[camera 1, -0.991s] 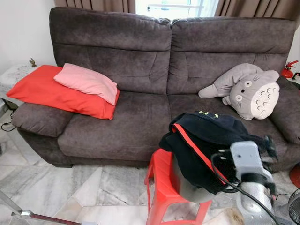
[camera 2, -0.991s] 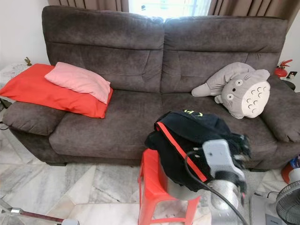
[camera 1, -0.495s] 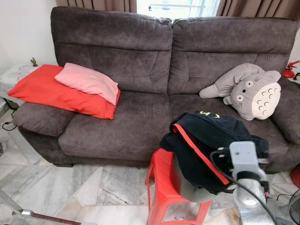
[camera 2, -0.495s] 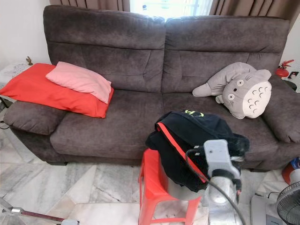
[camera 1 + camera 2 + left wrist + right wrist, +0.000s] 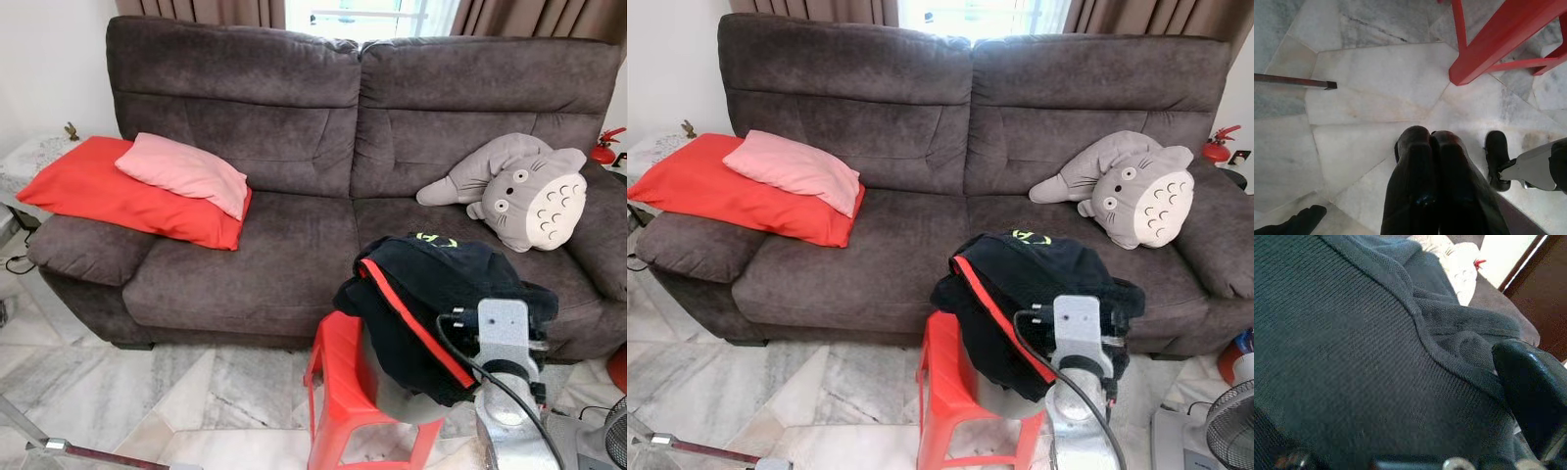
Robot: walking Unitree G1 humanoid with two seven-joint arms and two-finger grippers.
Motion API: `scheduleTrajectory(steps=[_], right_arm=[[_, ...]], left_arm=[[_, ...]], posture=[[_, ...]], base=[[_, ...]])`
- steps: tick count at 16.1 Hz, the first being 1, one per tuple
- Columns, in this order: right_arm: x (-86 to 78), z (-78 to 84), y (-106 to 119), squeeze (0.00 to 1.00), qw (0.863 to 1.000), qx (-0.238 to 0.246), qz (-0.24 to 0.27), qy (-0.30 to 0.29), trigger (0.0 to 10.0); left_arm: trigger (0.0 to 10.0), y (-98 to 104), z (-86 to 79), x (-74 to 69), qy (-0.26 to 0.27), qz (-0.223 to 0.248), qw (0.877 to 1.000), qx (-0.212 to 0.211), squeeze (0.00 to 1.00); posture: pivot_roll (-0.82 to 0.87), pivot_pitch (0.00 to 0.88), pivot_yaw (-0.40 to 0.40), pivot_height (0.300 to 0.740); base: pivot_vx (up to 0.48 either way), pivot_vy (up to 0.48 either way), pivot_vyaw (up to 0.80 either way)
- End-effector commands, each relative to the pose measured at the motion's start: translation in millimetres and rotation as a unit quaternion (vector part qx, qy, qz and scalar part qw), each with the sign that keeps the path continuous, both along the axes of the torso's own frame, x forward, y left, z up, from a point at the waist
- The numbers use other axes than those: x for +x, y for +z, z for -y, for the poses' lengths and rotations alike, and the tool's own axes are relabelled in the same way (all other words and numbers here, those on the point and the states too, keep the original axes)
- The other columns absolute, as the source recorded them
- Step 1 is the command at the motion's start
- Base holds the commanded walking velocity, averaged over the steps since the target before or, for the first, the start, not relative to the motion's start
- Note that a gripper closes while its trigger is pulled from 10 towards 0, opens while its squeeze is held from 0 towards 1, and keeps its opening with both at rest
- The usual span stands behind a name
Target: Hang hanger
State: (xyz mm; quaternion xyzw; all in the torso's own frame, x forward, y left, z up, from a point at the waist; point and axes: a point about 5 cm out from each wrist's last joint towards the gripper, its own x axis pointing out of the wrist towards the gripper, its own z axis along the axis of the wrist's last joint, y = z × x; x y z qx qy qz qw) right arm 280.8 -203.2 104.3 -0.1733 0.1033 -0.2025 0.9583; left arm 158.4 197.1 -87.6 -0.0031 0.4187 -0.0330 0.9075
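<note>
Right gripper buried in black garment over red stool.
Your right gripper (image 5: 1528, 406) pressed into the black red-trimmed garment (image 5: 441, 294) draped on the red plastic stool (image 5: 343, 392); finger state unclear. Your left gripper (image 5: 1429, 142) hung pressed together over marble floor (image 5: 1361, 98). Couldn't make out a hanger.

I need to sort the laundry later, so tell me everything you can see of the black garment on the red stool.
The black garment is a knit-looking top, bunched in a heap over the red plastic stool in front of the sofa. A red stripe runs diagonally down its front edge, and a small yellow-green mark shows near its top. Its folds hang over the stool's right side. The right gripper is pressed against the fabric.
</note>
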Motion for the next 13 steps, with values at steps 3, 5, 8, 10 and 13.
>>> scheduleTrajectory(steps=[3,5,8,10,13], right_arm=[[11.6,8.6,25.1,0.00,0.998,-0.025,0.057,-0.007,0.0],[14.3,9.2,29.3,0.00,0.997,-0.035,0.064,-0.003,0.0],[13.8,7.9,24.7,0.00,0.998,-0.028,0.055,-0.006,0.0],[11.9,7.6,19.3,0.00,0.999,-0.014,0.044,-0.012,0.0],[11.1,2.8,19.4,0.00,0.999,-0.006,0.047,-0.009,0.0]], left_arm=[[10.0,-1.7,-3.8,-4.8,-0.002,-0.011,1.000,0.004,0.00],[10.0,-1.2,-2.1,-2.8,-0.002,-0.009,1.000,0.003,0.00],[10.0,-3.4,-4.6,-8.6,0.002,-0.020,1.000,0.002,0.00],[10.0,-6.8,-8.3,-18.9,0.004,-0.036,0.999,0.004,0.00],[10.0,-9.5,-11.1,-27.0,0.005,-0.051,0.999,0.008,0.00]], posture=[[-0.06,0.001,-0.016,0.740],[-0.06,0.007,-0.017,0.740],[-0.06,0.016,-0.018,0.740],[-0.06,0.024,-0.016,0.740],[-0.06,0.025,-0.015,0.740]], base=[[0.000,0.000,0.00],[0.000,0.000,0.00],[0.000,0.000,0.00],[0.000,0.000,0.00],[0.000,0.000,0.00]])
